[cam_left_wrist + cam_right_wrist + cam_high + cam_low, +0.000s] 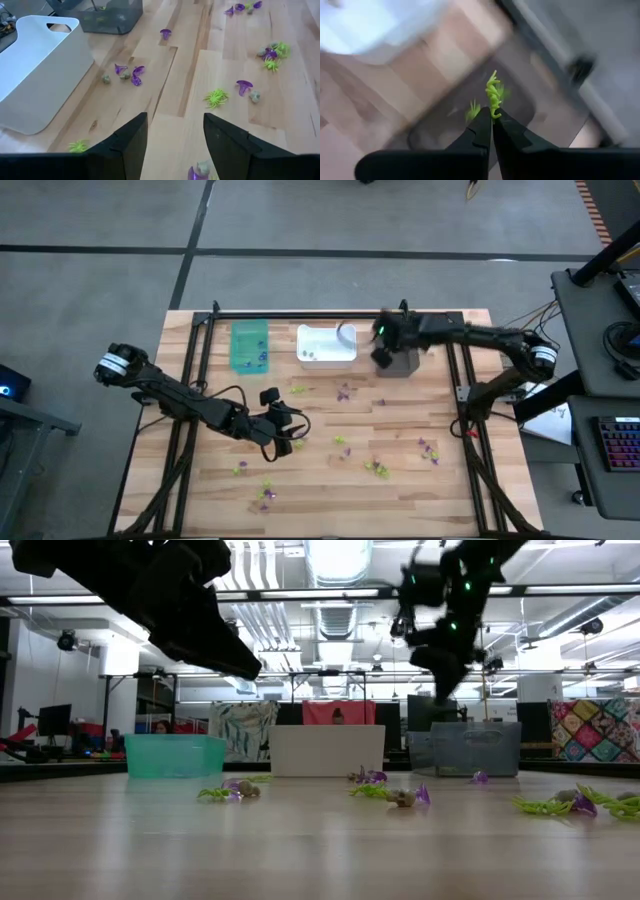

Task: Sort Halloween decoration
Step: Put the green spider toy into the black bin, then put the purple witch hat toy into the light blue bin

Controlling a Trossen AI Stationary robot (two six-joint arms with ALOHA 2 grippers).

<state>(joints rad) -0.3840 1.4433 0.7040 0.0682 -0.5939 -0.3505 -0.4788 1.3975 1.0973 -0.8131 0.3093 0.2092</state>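
Wood-plank table (400, 480), trinkets scattered over the front half: purple, lime-green and pale pieces (216, 97). Left gripper (175, 137) hovers over the table's front-left middle, fingers part open, nothing between them. 3 bins in the back row: teal bin (250, 346), white bin (326, 345), dark bin (402, 362). Right gripper (492, 120) sits above the dark bin, fingers pinched on a lime-green spiky trinket (493, 95). Grey floor around; low view shows ceiling light strips and a patterned quilt (594, 730).
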